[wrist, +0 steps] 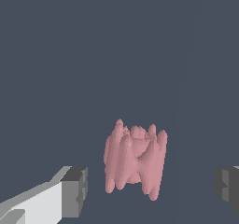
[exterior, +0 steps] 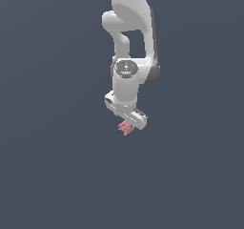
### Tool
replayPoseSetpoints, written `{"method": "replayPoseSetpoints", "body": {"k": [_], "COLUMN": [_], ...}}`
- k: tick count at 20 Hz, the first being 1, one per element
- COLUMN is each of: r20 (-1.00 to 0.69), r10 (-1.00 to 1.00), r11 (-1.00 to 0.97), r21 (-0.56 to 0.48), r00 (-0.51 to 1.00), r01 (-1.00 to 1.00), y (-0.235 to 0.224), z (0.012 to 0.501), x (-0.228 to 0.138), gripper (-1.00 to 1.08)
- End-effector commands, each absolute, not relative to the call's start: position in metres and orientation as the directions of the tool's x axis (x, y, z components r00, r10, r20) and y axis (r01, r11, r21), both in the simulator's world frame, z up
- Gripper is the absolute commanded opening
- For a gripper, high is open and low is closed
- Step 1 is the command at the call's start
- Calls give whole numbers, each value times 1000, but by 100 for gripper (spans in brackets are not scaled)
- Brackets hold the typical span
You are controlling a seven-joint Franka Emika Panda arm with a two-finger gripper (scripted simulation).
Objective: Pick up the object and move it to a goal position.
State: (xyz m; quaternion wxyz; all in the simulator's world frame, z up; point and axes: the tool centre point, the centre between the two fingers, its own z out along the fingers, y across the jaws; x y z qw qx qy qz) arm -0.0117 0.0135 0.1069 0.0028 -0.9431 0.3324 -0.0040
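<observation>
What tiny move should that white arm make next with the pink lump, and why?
Probably close the tool on the pink block. In the wrist view the block sits between the two grey fingers, with clear gaps on both sides, so nothing grips it yet.

We see the arm [exterior: 129,42] come down from the top of the exterior view. The gripper [exterior: 127,126] hangs at its low end. The block [exterior: 125,127] sits right under the gripper. In the wrist view, the block [wrist: 135,158] lies between the two fingers [wrist: 74,191], touching neither one.
</observation>
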Motion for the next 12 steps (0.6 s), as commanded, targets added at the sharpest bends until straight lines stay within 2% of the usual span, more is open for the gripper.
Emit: {"method": "replayPoseSetpoints", "body": {"k": [1,12], "r20": [3,0], "r10": [-665,-741], "r11": [-747,-671], "r21": [-6,0], "r00": [747,671], "r01": [-665,-741], "y": [17,23], "z": [102,90], "x": [-14,-19], "gripper": [100,100]}}
